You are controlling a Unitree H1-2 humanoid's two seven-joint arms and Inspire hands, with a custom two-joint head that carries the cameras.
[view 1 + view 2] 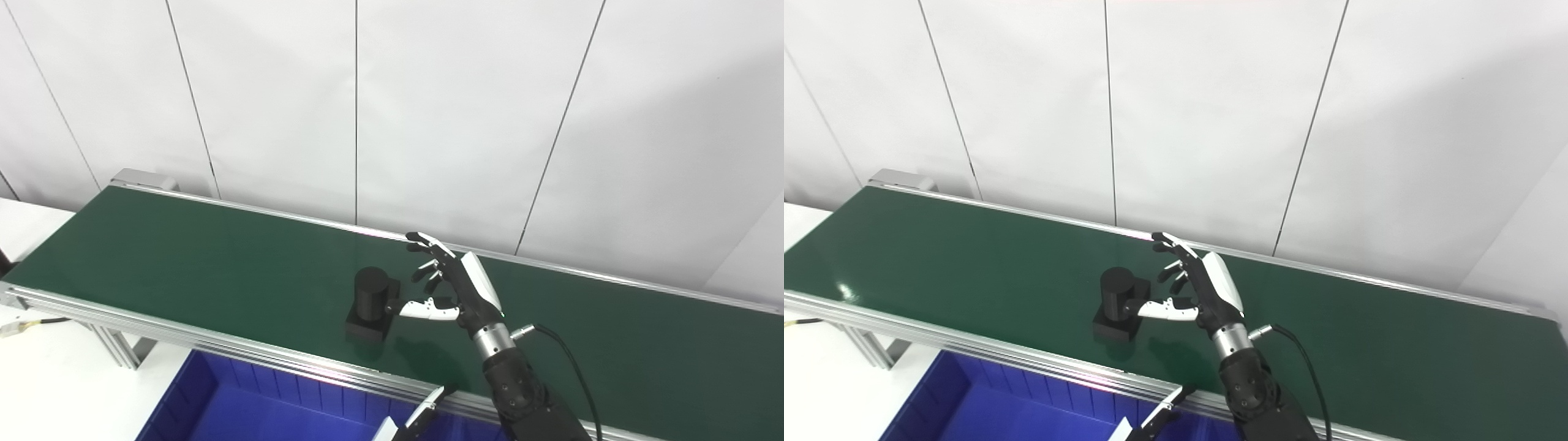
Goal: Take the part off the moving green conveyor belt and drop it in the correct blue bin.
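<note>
Left eye view: black part (372, 303) on green belt (184, 257), near front edge. Right hand (450, 285) just beside it, spread wide, thumb tip at the part.

Right eye view: blue bin (968, 410) below belt. Left hand (1151, 422) barely visible, state unclear.

Both head cameras look down on the same conveyor belt (184, 263).

Green conveyor belt (202, 257) with silver aluminium side rails, running from upper left to lower right before a white panelled wall. Directly on the belt, near its middle and toward the near rail: one black part (372, 303), an upright cylinder on a square base.
</note>
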